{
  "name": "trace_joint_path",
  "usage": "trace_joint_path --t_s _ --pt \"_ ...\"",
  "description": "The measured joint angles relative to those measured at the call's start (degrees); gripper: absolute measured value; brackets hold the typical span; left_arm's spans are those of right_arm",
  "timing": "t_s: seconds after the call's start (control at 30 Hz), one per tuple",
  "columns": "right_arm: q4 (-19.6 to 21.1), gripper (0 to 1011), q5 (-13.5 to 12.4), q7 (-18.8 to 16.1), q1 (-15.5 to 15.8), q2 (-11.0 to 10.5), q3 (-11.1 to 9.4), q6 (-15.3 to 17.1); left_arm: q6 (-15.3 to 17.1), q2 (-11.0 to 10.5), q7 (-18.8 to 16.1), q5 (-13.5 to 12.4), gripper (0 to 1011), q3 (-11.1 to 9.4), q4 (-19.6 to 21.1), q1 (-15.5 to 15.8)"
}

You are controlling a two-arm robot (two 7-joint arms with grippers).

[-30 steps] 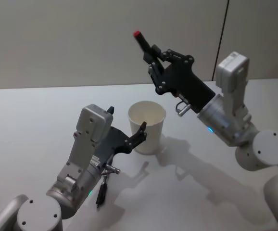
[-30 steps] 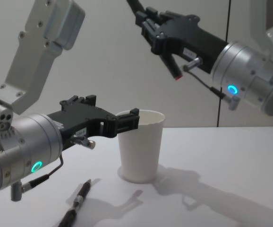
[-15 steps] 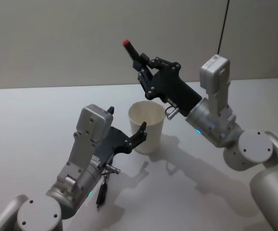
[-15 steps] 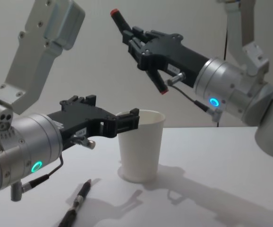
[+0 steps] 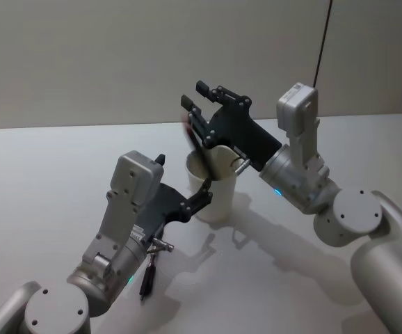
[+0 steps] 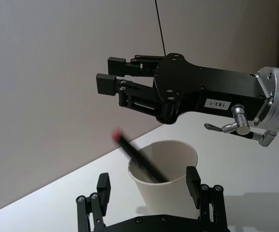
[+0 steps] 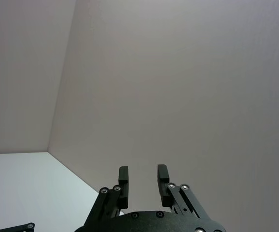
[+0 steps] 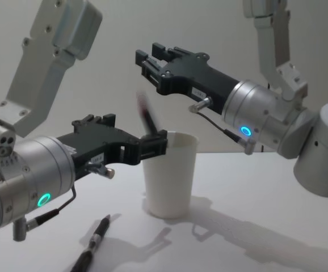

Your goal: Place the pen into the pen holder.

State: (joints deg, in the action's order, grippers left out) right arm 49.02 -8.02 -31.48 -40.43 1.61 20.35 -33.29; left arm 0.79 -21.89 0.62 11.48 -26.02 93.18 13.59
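The pen holder (image 5: 213, 191) is a white paper cup standing on the grey table (image 5: 305, 278). A black pen (image 6: 140, 158) with a red tip leans inside it, its upper end sticking out over the rim; it shows blurred in the chest view (image 8: 147, 118). My right gripper (image 5: 194, 95) hangs open just above the cup with nothing between its fingers (image 7: 123, 176). My left gripper (image 5: 183, 172) is open at the cup's left side, one finger (image 6: 192, 178) against the cup wall. In the left wrist view the pen holder (image 6: 171, 179) sits between its fingers.
A second black pen (image 5: 147, 275) lies on the table under my left arm, near the front edge (image 8: 93, 246). A plain wall rises behind the table. Open table surface lies to the right of the cup.
My right gripper moved left and down over the cup and opened. The red-tipped pen left its fingers and now stands in the cup. The left arm has not moved.
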Motion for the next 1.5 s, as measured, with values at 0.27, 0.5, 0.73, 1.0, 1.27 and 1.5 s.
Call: trace_joint_path --t_s 0.27,0.5,0.73,1.0,1.27,1.5 --pt "-2.19 577 -0.21 -0.15 -0.95 0.51 0.19 -0.82 0.00 0.00 0.00 0.00 1003 0.00 0.00 0.00" --pt "-3.08 777 -0.35 -0.12 -1.31 0.70 0.28 -1.31 0.00 0.00 0.00 0.00 1003 0.00 0.00 0.00" --pt "-2.91 997 -0.48 0.29 -1.20 0.67 0.33 -1.53 0.00 0.00 0.00 0.00 1003 0.00 0.00 0.00" --pt "0.44 1002 -0.12 2.09 0.54 -0.01 0.42 -0.77 0.00 0.00 0.00 0.00 1003 0.00 0.00 0.00" --pt "6.51 1002 1.76 6.44 3.80 -1.26 0.56 1.45 0.00 0.00 0.00 0.00 1003 0.00 0.00 0.00" --pt "13.82 1001 4.02 12.15 8.01 -2.93 0.74 4.64 0.00 0.00 0.00 0.00 1003 0.00 0.00 0.00"
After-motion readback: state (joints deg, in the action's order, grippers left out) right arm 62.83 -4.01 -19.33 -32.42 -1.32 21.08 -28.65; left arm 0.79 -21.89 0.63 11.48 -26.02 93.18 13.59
